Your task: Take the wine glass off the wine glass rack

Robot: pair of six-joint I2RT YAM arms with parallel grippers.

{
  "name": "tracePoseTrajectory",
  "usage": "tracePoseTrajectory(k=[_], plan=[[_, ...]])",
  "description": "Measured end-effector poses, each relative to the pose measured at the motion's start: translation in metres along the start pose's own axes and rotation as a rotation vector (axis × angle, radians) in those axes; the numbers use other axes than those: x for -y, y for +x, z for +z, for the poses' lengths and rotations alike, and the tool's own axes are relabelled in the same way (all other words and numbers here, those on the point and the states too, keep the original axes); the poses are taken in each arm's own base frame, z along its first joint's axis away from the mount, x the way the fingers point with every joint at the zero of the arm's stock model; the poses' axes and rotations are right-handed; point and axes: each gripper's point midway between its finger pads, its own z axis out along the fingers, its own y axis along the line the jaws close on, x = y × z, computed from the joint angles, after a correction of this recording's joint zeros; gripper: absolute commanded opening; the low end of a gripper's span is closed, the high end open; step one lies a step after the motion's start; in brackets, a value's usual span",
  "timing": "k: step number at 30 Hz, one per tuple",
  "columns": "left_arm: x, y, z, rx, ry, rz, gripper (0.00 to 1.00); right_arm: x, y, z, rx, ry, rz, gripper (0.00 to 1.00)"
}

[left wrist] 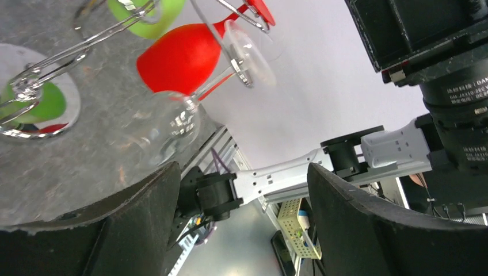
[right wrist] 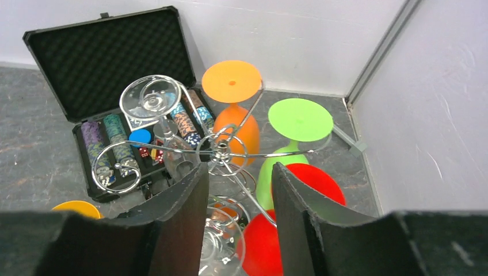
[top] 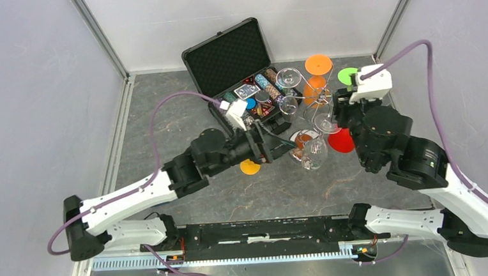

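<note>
The chrome wine glass rack (top: 314, 103) stands right of centre, its mirrored disc base (left wrist: 34, 98) on the table and its post top (right wrist: 221, 152) in the right wrist view. Orange (right wrist: 232, 80), green (right wrist: 299, 119), red (right wrist: 313, 178) and clear (right wrist: 151, 98) wine glasses hang from its hooks. One clear glass (top: 314, 151) hangs tilted at the near side; its bowl (left wrist: 170, 123) is just beyond my left fingers. My left gripper (top: 288, 147) (left wrist: 241, 190) is open and empty beside it. My right gripper (top: 337, 113) (right wrist: 239, 190) is closing above the rack, over a clear glass foot (right wrist: 224, 241).
An open black chip case (top: 227, 62) (right wrist: 109, 75) stands behind and left of the rack. A yellow round object (top: 250, 167) lies under the left wrist. Walls close the back and both sides.
</note>
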Motion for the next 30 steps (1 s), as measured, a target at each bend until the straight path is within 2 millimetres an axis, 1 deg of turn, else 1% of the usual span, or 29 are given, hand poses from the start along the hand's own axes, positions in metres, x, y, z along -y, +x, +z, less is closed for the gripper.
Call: tracePoseTrajectory(k=[2, 3, 5, 7, 9, 11, 14, 15, 17, 20, 22, 26, 30], plan=[[0.010, 0.007, 0.016, -0.008, -0.004, 0.002, 0.83, 0.009, -0.001, -0.003, 0.005, 0.020, 0.012, 0.49], [0.017, 0.008, 0.025, -0.012, -0.002, 0.002, 0.83, 0.012, -0.002, -0.005, 0.007, 0.025, 0.019, 0.50], [0.035, 0.007, 0.044, -0.005, 0.010, 0.003, 0.80, 0.016, -0.004, -0.008, 0.015, 0.024, 0.037, 0.50], [0.047, 0.006, 0.056, 0.020, 0.010, 0.002, 0.75, 0.018, -0.007, -0.011, 0.026, 0.006, 0.051, 0.48], [0.053, 0.009, 0.063, 0.039, 0.000, 0.000, 0.71, 0.020, -0.013, -0.014, 0.045, -0.019, 0.066, 0.46], [0.056, 0.013, 0.072, 0.062, -0.022, -0.003, 0.69, 0.022, -0.019, -0.018, 0.068, -0.042, 0.082, 0.46], [0.056, 0.017, 0.088, 0.090, -0.065, -0.019, 0.66, 0.027, -0.026, -0.023, 0.104, -0.063, 0.115, 0.44], [0.054, 0.018, 0.093, 0.100, -0.086, -0.023, 0.63, 0.031, -0.028, -0.025, 0.116, -0.065, 0.127, 0.43], [0.048, 0.020, 0.099, 0.117, -0.126, -0.029, 0.59, 0.035, -0.029, -0.029, 0.135, -0.072, 0.148, 0.41], [0.036, 0.021, 0.102, 0.146, -0.185, -0.023, 0.57, 0.036, -0.026, -0.031, 0.147, -0.085, 0.156, 0.39], [0.032, 0.021, 0.104, 0.162, -0.207, -0.017, 0.55, 0.033, -0.022, -0.030, 0.142, -0.096, 0.144, 0.38], [0.028, 0.019, 0.107, 0.191, -0.236, -0.010, 0.52, 0.026, -0.015, -0.029, 0.133, -0.121, 0.124, 0.37], [0.024, 0.016, 0.106, 0.212, -0.260, -0.005, 0.47, 0.024, -0.011, -0.030, 0.133, -0.138, 0.121, 0.35]])
